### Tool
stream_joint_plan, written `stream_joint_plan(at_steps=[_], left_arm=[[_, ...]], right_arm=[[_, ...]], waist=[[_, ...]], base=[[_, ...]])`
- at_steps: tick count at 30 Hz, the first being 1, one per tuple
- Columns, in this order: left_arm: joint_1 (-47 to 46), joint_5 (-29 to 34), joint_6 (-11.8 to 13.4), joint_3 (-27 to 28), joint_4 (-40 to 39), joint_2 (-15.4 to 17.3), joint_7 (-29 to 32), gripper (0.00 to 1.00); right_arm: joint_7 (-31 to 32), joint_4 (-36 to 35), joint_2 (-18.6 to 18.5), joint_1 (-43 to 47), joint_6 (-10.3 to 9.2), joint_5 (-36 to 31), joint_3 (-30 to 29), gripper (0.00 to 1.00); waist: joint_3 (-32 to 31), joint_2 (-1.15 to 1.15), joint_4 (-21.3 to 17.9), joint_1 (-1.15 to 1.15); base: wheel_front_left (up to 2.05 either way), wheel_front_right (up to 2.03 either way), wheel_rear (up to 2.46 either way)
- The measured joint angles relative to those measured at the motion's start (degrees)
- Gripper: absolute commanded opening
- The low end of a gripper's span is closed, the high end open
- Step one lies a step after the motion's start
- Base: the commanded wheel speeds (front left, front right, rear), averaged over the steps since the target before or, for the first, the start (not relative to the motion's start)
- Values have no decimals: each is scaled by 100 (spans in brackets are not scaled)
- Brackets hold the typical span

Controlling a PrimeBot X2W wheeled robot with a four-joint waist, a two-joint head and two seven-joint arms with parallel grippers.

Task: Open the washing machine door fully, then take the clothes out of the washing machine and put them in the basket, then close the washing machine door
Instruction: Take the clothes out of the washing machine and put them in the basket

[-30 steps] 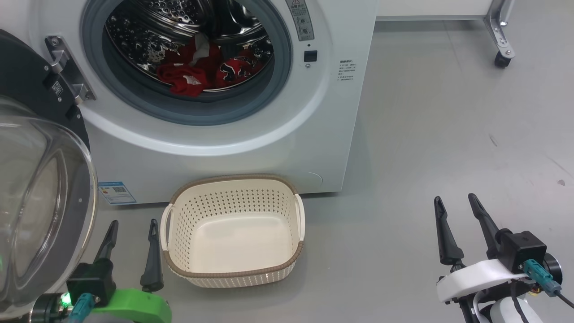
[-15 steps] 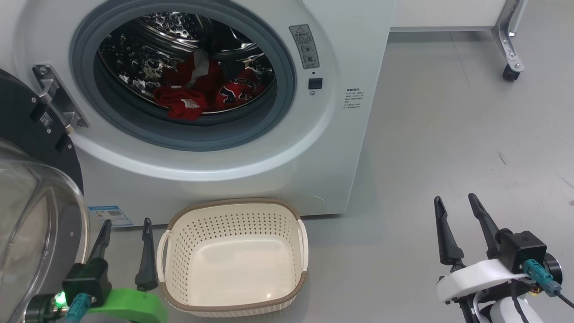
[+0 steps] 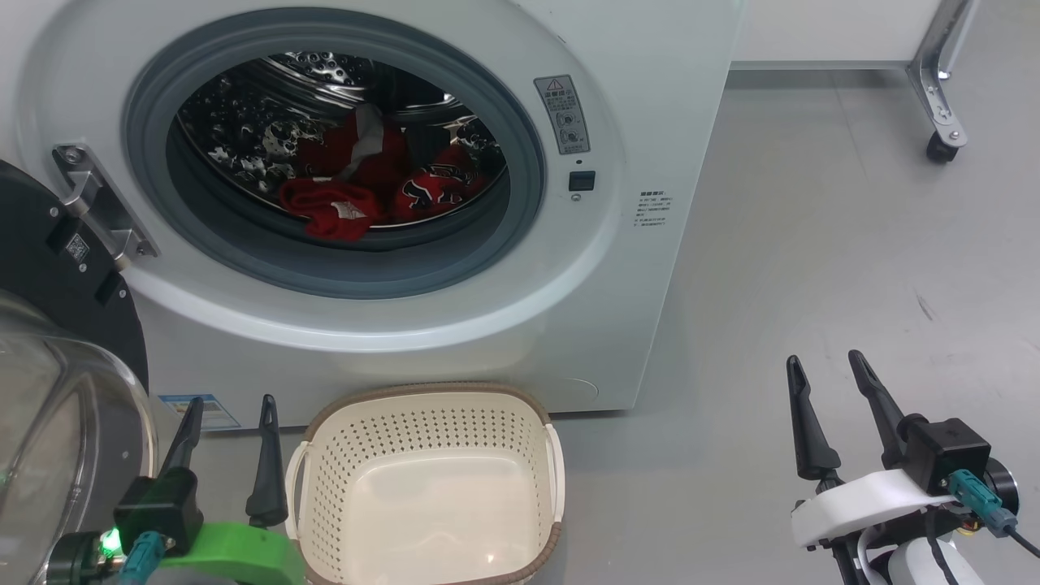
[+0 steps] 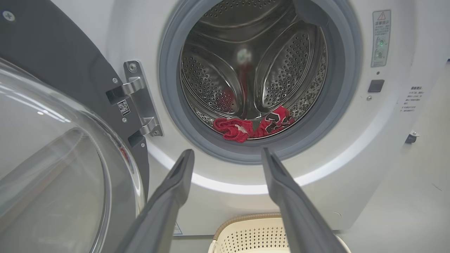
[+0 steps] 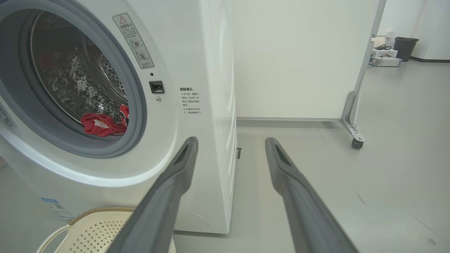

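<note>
The washing machine [image 3: 634,97] stands with its door [image 3: 49,390] swung wide to the left, black ring and clear bowl facing me. Red clothes [image 3: 357,191] with white patches lie at the bottom of the steel drum; the left wrist view shows the clothes [image 4: 253,124] too, and so does the right wrist view [image 5: 102,124]. On the floor below the drum mouth sits the cream basket [image 3: 325,487], nothing in it. My left gripper [image 3: 231,402] is open between door and basket, holding nothing. My right gripper [image 3: 825,361] is open over bare floor, right of the machine.
A white panel on a metal leg with a caster [image 3: 941,148] stands at the back right. In the right wrist view, a dark bin [image 5: 405,48] and boxes sit far off. Grey floor stretches to the right of the machine.
I have moved closer to the machine: machine and basket sit lower in the picture and more of the drum shows. Both grippers stay open and have moved forward with me.
</note>
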Motion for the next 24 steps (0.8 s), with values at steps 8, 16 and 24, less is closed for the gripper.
stream_joint_plan(at_steps=[8, 16, 24], left_arm=[[0, -1, 24, 12, 2, -4, -2, 100], [0, -1, 40, 11, 7, -7, -2, 100], [-1, -12, 40, -9, 7, -10, -2, 100]], right_arm=[[-1, 0, -1, -1, 0, 0, -1, 100], [-1, 0, -1, -1, 0, 0, 0, 100], [-1, -2, -7, -2, 0, 0, 0, 100]], waist=[[13, 0, 33, 0], [28, 0, 44, 0], [68, 0, 42, 0]], base=[[15, -15, 0], [0, 0, 0], [0, 0, 0]])
